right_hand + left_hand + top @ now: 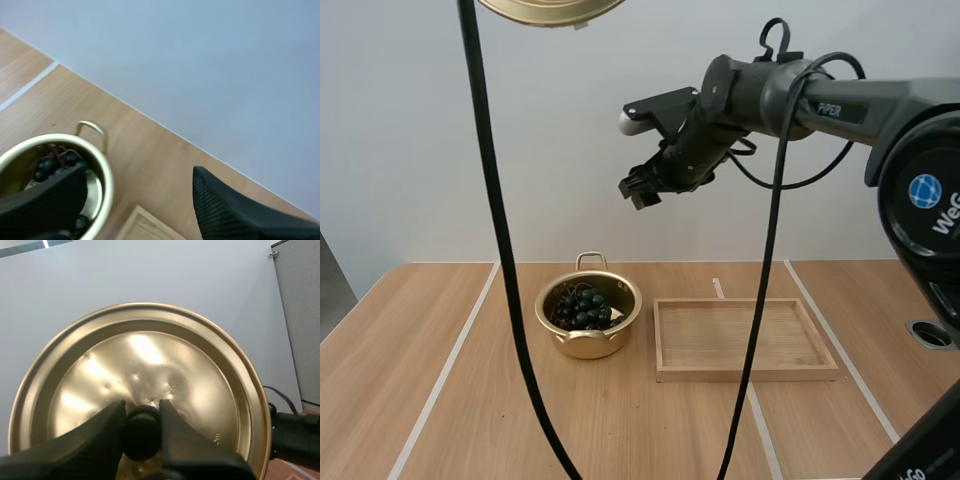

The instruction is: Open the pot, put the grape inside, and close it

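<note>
Dark bunch of grapes (pixel 582 307) down inside the gold pot (pixel 588 345), lying on its bottom, thin stems showing among the berries. Pot open and upright on the wooden worktop (pixel 420 380), with one loop handle (pixel 591 259) at its 12 o'clock. From the right wrist view, same grapes (pixel 50 165) inside the pot (pixel 106 172), with the handle (pixel 92 127) on the far rim.

Lid (pixel 550 8) off the pot, up in the air between its 11 and 12 o'clock in the high view, well apart from it. In the left wrist view, lid (pixel 200 390) turned broadside as a gold disc, with a black knob (pixel 142 435) standing out from its middle. Left tool (pixel 141 412) clenched on that knob, one finger on either side, tips pinching it.

Wooden tray (pixel 745 375) flat on the worktop at the pot's 3 o'clock, just beside it but not touching; a corner of the tray (pixel 145 225) shows near the pot in the right wrist view.

Right tool (pixel 640 190) raised in the air at about the pot's 1 o'clock, well clear of pot and tray. Released: right tool (pixel 139 172) with its fingers spread wide, ribbed inner faces turned to each other, pot and tray corner beyond them.

White tape lines (pixel 445 375) along the worktop, roughly from 6 to 12 o'clock. Plain pale wall (pixel 420 150) behind.
</note>
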Available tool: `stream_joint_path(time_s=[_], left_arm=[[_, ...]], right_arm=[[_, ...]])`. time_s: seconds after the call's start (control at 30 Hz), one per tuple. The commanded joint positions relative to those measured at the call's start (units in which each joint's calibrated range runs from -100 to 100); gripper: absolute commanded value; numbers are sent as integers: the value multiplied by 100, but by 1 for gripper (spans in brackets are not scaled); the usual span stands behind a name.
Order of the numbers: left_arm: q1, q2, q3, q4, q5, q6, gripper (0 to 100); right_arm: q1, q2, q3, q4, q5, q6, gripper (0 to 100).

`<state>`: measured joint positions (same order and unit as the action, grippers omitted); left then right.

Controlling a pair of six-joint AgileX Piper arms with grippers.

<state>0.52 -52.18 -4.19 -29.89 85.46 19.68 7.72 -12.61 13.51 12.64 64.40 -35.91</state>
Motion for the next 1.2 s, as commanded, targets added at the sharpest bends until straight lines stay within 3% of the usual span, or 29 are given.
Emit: stream_joint_path(time_s=[0.0,0.2,0.3,0.43,0.53,0.87,1.17], left_arm=[[6,-48,-48,0,-260,-18,0],[6,81,-35,0,-242,-18,0],[6,232,-35,0,-183,-18,0],[6,429,-35,5,-23,-93,0],[6,581,-35,5,131,-93,0],[6,1094,98,5,276,-131,0],[6,1246,1594,5,-1009,30,0]], right_arm=[[-272,-224,-12,-48,70,18,99],[-747,-585,-12,74,84,18,98],[-919,-801,-12,190,84,18,89],[-1093,-1098,-12,202,84,109,50],[-1149,-1293,-12,202,84,205,0],[-1163,-1851,1,202,292,284,0],[-1163,-2117,1,202,540,431,0]])
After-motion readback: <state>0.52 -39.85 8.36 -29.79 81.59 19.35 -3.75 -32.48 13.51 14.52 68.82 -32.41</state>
